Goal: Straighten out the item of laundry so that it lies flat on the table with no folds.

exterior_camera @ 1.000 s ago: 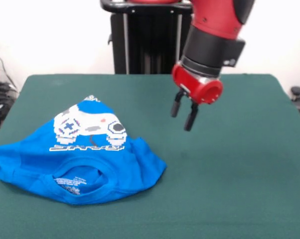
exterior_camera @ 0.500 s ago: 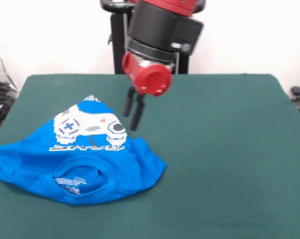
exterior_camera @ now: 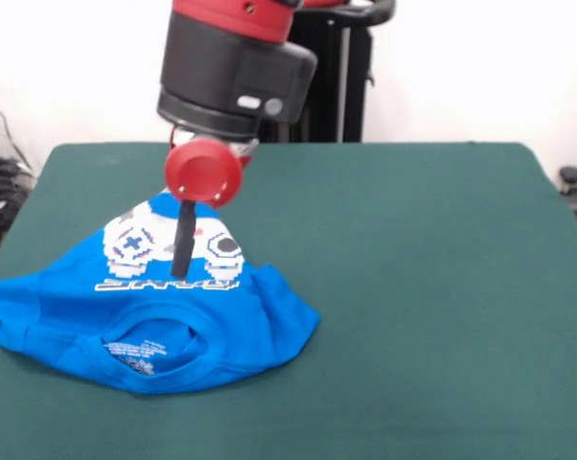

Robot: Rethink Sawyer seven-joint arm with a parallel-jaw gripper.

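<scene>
End effector: mine (exterior_camera: 182, 259), hanging over the printed chest of the T-shirt, tips high over the graphic. I see one dark bar from this angle, so I can't tell if it's spread or closed, but it doesn't touch the cloth.
Shirt location: T-shirt (exterior_camera: 145, 302) sits on the left part of the worktop (exterior_camera: 423, 287), close to the camera-side edge, one end reaching the picture's left edge.
Shirt state: crumpled, not flat. Body is folded up into a peak toward the far side; collar opening with label faces the camera at the near edge.
Long axis: as it lies now, runs roughly left-right across the picture, wide at the near edge, narrowing to the peak at the far side.
Pointing: neck toward the camera, hem end looks tucked under or bunched at the peak. Can't confirm.
Handling: soft, light, limp cotton. It should drag and bunch, not slide as one piece. Nothing fragile.
Grasp point: my call is a single layer at the peak or an outer edge, pinched thin, then pulled outward low over the felt. Grabbing mid-print risks lifting several layers.
</scene>
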